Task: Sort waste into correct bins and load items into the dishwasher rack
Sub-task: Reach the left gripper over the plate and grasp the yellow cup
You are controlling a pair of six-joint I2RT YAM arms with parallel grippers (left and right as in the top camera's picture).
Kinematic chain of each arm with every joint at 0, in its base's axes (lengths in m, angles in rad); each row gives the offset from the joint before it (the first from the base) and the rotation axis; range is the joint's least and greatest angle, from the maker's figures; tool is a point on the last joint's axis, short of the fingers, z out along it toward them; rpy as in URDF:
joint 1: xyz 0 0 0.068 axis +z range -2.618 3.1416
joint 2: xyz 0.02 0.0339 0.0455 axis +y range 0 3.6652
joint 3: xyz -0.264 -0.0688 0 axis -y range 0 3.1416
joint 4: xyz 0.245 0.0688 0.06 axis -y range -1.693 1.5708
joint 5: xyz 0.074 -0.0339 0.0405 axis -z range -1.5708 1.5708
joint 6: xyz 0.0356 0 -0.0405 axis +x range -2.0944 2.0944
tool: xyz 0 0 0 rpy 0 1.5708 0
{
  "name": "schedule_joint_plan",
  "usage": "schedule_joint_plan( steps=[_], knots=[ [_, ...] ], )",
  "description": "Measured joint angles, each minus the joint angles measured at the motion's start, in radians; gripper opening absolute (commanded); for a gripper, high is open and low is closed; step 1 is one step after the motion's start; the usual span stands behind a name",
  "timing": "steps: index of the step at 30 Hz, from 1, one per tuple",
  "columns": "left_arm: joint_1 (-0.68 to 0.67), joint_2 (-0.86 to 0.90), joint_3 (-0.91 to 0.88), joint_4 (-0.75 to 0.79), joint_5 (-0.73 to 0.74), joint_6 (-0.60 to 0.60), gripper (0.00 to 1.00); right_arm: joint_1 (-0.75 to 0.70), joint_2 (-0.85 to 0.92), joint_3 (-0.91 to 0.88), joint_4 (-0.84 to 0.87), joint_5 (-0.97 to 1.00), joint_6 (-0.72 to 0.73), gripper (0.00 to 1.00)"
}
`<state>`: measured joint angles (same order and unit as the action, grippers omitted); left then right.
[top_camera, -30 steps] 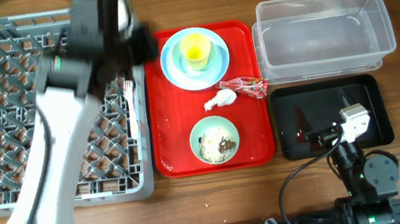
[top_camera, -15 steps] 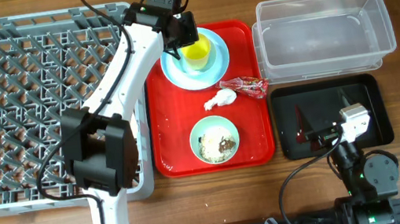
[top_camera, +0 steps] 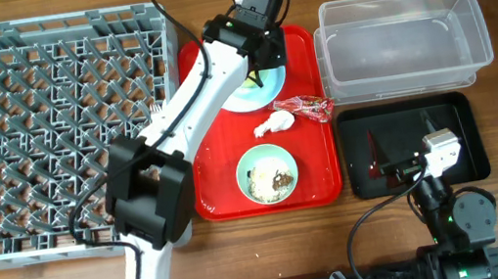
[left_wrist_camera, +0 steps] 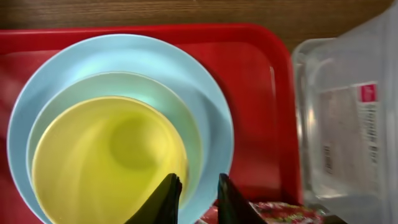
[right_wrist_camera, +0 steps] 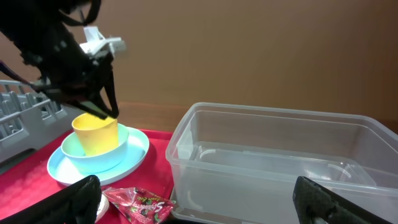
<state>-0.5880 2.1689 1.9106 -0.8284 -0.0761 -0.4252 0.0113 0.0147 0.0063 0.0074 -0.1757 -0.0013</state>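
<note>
The yellow cup stands in the light blue bowl on the light blue plate, at the back of the red tray. My left gripper hangs at the cup's right rim, its jaws a narrow gap apart with nothing clamped; from overhead the left gripper hides the cup. The red wrapper and white tissue lie mid-tray. A mint green bowl holds food scraps. My right gripper is wide open over the black tray, facing the clear tub.
The grey dishwasher rack fills the left of the table, with a white fork at its right edge. The red serving tray lies between the rack and the two bins. My left arm stretches across the rack's right side.
My left arm swung from above the rack rightward to the cup on the plate, and its jaws narrowed. The right arm has not moved.
</note>
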Motion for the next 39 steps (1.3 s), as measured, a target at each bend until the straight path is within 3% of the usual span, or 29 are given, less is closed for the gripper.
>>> schedule_joint_plan(
  steps=[9,18,26,39],
  knots=[
    [-0.006,0.017,0.000,0.002,-0.121,0.000,0.17,0.000,0.000,0.000,0.000,0.000,0.000,1.00],
    [-0.014,0.017,-0.038,0.005,-0.122,0.000,0.18,0.000,0.000,0.000,0.000,0.000,0.000,1.00],
    [-0.014,0.017,-0.040,0.077,-0.122,0.024,0.27,0.000,0.000,0.000,0.000,0.000,0.000,1.00],
    [-0.014,0.015,-0.040,0.051,-0.057,0.027,0.28,0.000,0.000,0.000,0.000,0.000,0.000,1.00]
  ],
)
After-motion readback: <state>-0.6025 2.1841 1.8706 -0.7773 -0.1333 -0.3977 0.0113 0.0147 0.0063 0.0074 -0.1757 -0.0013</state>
